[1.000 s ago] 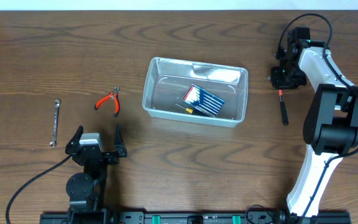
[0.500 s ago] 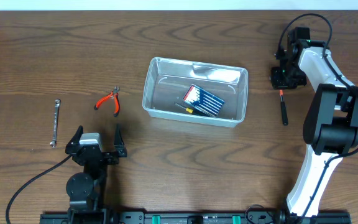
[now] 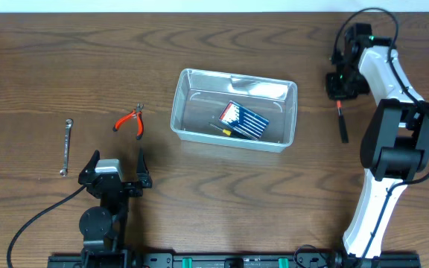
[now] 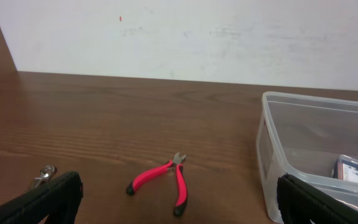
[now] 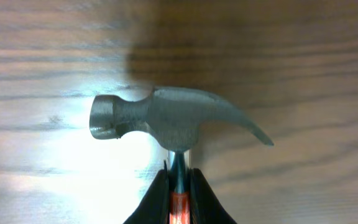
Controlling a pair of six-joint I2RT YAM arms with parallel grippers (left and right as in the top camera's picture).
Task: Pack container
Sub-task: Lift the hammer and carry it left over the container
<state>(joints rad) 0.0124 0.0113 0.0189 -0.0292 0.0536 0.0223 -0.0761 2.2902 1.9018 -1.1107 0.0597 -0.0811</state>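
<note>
Right of the clear plastic rectangular container [image 3: 179,104], clamped steel-headed claw hammer [image 5: 166,121] by its neck in right gripper [image 5: 179,180], left gripper [image 3: 118,162] agape; risked long handle pivoting loose.

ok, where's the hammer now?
Overhead view: the hammer is at far right, well right of the container, its neck gripped by the right tool.

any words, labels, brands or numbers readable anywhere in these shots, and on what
No text can be read in any view.
blue case in the container: only pale stripes show, any print is too small to read.
hammer: bare metal head, no stamp visible.
red pliers: no marking visible.
</note>
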